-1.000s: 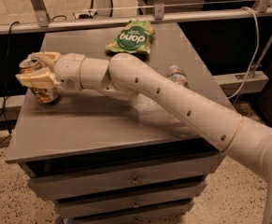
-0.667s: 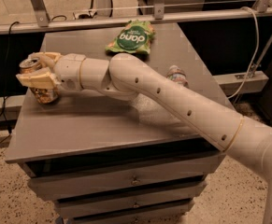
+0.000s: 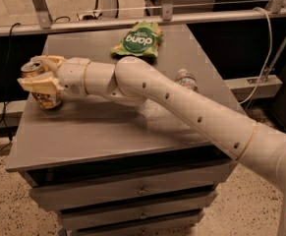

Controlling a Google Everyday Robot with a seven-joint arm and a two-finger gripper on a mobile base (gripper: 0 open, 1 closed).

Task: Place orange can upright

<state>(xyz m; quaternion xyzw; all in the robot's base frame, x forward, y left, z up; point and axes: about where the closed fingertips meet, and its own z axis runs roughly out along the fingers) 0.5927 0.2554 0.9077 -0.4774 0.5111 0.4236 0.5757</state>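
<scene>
The orange can (image 3: 40, 90) is at the left edge of the grey cabinet top (image 3: 113, 132), standing nearly upright with its silver top (image 3: 32, 67) tilted slightly up and left. Its base looks to be on or just above the surface. My gripper (image 3: 38, 75) reaches across from the right and is opening around the can, one cream finger behind the top and one across its front. The arm covers the middle of the cabinet top.
A green snack bag (image 3: 137, 39) lies at the back centre. A clear plastic bottle (image 3: 185, 79) lies behind my arm at the right. The cabinet's left edge is right beside the can. A rail and cables run behind the cabinet.
</scene>
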